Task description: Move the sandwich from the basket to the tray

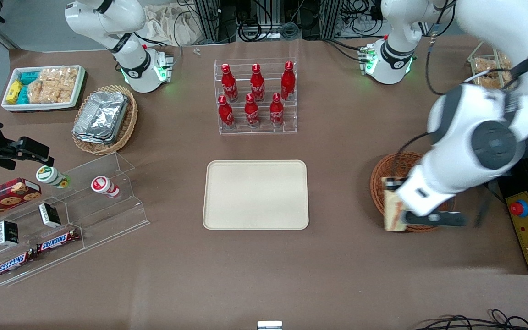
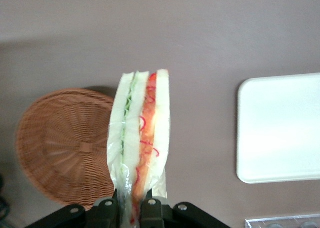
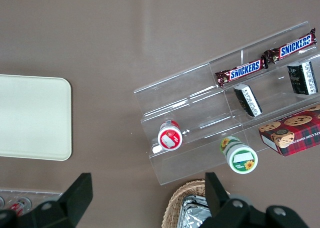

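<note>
My left gripper point(image 2: 134, 207) is shut on the sandwich point(image 2: 141, 143), a wedge in clear wrap with white bread, green and orange-red filling. In the front view the sandwich point(image 1: 394, 210) hangs from the gripper point(image 1: 404, 215) above the basket's rim nearest the tray. The reddish-brown wicker basket point(image 1: 385, 176) sits toward the working arm's end of the table, partly hidden by the arm; in the left wrist view the basket point(image 2: 62, 145) looks empty. The cream tray point(image 1: 255, 194) lies empty at the table's middle and also shows in the left wrist view point(image 2: 280, 133).
A clear rack of red bottles point(image 1: 255, 97) stands farther from the camera than the tray. A tan basket with foil trays point(image 1: 103, 120), a white bin of snacks point(image 1: 44, 87) and a clear stepped snack shelf point(image 1: 62, 211) lie toward the parked arm's end. A control box point(image 1: 527, 227) sits beside the basket.
</note>
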### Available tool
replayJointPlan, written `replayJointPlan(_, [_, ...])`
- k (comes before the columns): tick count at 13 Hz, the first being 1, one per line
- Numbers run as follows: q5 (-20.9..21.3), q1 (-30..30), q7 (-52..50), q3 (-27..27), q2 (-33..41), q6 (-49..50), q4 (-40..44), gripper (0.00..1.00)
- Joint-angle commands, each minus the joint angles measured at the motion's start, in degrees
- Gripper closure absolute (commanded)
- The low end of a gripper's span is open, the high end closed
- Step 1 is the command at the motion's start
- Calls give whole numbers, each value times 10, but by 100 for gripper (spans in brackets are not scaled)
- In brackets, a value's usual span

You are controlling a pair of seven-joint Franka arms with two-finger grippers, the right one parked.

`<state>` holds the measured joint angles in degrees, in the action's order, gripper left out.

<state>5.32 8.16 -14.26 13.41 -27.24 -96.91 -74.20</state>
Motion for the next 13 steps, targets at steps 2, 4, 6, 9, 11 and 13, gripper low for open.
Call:
replayJointPlan(2, [-11, 62, -49, 4, -87, -34, 63, 100])
replayJointPlan(4, [-47, 94, -109, 7, -121, -65, 63, 100])
replayJointPlan(6, [-51, 115, -118, 7, -145, -84, 57, 100])
replayJointPlan(9, [-51, 140, -155, 7, -177, -89, 43, 100])
replayJointPlan(11, [-49, 157, -180, 7, -194, -126, 39, 100])
replayJointPlan(13, [-43, 169, -198, 7, -210, -165, 36, 100])
